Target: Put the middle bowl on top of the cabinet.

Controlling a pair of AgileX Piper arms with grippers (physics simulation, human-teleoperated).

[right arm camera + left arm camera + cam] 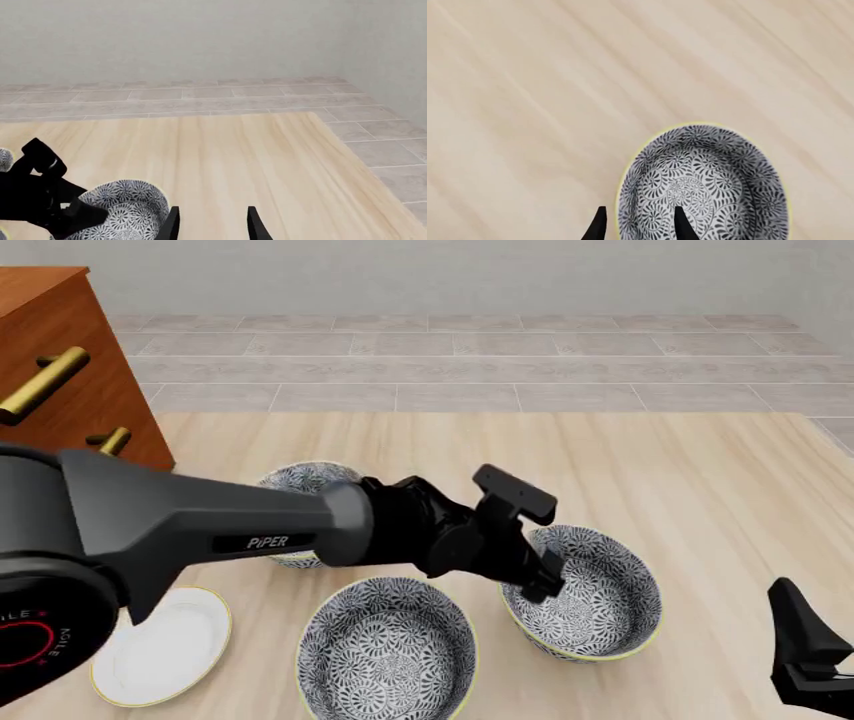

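Left claw [541, 575]: fingers apart, straddling the rim of the middle bowl [583, 592], which sits on the counter [694, 490] right of two alike; you are set to pinch. Right claw [801, 640]: apart, idle. Cabinet [67, 370]: far left.

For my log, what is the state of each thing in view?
middle bowl: upright, empty, on table
left gripper: open, jaws astride its rim
right gripper: open, empty
largest bowl: upright, empty
small bowl: upright, partly hidden
plate: flat, empty
cabinet: drawers look shut
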